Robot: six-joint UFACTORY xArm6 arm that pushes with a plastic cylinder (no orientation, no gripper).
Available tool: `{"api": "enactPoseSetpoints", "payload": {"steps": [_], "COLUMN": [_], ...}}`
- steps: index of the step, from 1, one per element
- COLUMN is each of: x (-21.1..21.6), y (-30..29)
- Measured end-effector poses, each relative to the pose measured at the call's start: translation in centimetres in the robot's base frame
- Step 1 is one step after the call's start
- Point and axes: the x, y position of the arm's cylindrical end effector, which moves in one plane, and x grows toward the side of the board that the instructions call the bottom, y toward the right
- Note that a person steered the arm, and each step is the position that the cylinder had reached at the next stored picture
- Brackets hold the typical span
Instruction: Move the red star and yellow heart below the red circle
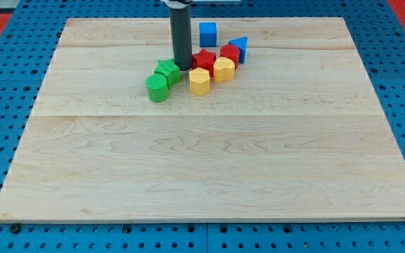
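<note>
The red star [204, 60] sits near the view's top centre of the wooden board [209, 154]. The red circle [230, 53] is just to its upper right. The yellow heart [223, 69] lies right below the red circle and touches the red star's right side. A yellow hexagon block [199, 81] sits below the red star. My tip [183, 67] stands just left of the red star, between it and the green star [167, 71], close to both.
A green cylinder [157, 88] sits lower left of the green star. A blue cube [207, 34] is above the red star. A blue triangle block [240, 48] sits right of the red circle. Blue pegboard surrounds the board.
</note>
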Motion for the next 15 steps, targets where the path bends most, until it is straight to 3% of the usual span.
{"api": "enactPoseSetpoints", "payload": {"steps": [4,5,6,11,12,13,14,15], "x": [-2.8,-2.3,-0.7,14.9,12.4,7.4,5.7,6.3], "y": [-0.6,2.1,4.2,12.1,17.4,15.7,14.1,19.6]}}
